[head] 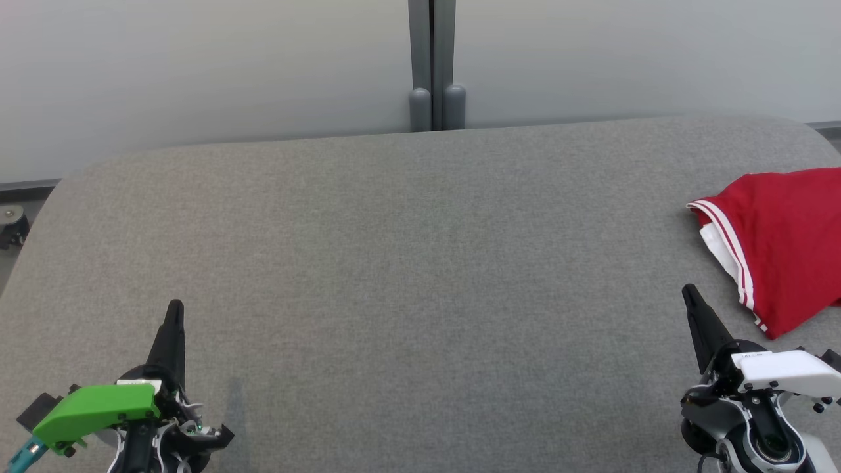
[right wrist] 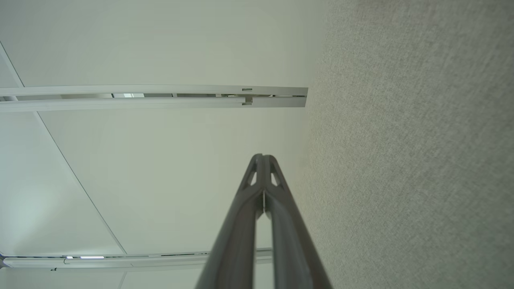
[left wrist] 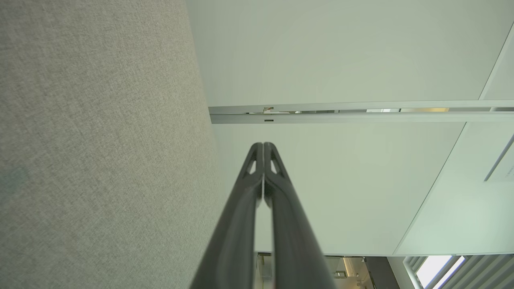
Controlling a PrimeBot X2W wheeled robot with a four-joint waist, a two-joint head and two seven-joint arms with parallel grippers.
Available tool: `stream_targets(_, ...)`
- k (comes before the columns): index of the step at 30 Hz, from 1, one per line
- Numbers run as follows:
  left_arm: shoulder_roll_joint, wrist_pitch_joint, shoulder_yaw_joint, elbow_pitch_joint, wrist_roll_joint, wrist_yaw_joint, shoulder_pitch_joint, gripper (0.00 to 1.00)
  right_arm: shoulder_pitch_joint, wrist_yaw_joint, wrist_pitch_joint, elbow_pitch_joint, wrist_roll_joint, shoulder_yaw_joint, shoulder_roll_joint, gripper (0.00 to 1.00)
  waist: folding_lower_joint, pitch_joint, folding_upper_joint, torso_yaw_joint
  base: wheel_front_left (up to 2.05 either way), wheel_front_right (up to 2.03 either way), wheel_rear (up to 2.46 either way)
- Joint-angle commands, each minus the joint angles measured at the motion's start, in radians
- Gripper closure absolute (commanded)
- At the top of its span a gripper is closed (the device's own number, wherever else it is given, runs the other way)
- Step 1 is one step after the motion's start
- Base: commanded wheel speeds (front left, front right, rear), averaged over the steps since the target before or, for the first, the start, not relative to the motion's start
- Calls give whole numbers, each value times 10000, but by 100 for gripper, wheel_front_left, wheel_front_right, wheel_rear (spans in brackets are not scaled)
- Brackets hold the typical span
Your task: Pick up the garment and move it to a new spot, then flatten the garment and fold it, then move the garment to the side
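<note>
Off at the table's right edge, the red garment point(head: 782, 243) lay in a loosely folded heap. Its white-striped hem was turned toward the middle, with a strip of white lining showing under it. Part of it ran past the right side of the head view. Down and left of it, near but apart, the right tool point(head: 688, 290) pointed up the view from under a white cover point(head: 785, 368). Its two dark fingers were pressed together to one point and held nothing. Bare grey cloth lay between that tip and the garment's hem. Well apart, at the lower left, the left tool point(head: 175, 307) pointed the same way beside a green cover point(head: 98, 407), likewise closed tip to tip on nothing. In the left wrist view its fingers point(left wrist: 241, 224) met at the tips, and the right wrist view showed the right tool's fingers point(right wrist: 241, 233) meeting in the same manner.

The table point(head: 420, 263) was covered in grey woven fabric with rounded far corners, and its wide middle lay flat and smooth. Behind it stood pale wall panels point(head: 197, 66), joined by a grey post point(head: 431, 66) at the middle of the far edge. A small wheel point(head: 12, 223) sat low past the table's left corner. Both wrist views caught the fabric on one side and, on the other, pale panels crossed by a metal rail point(left wrist: 341, 112).
</note>
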Motion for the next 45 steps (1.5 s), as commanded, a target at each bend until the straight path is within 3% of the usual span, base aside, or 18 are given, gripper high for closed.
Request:
stream_targets(1, 73, 39, 28, -37, -32, 26, -108, 100, 138, -7, 37, -49, 19, -21, -55, 100, 0, 0, 0, 0, 0, 0, 0)
stream_targets(45, 71, 36, 23, -37, -34, 26, -107, 100, 134, -7, 37, -46, 19, -20, -54, 100, 0, 0, 0, 0, 0, 0, 0)
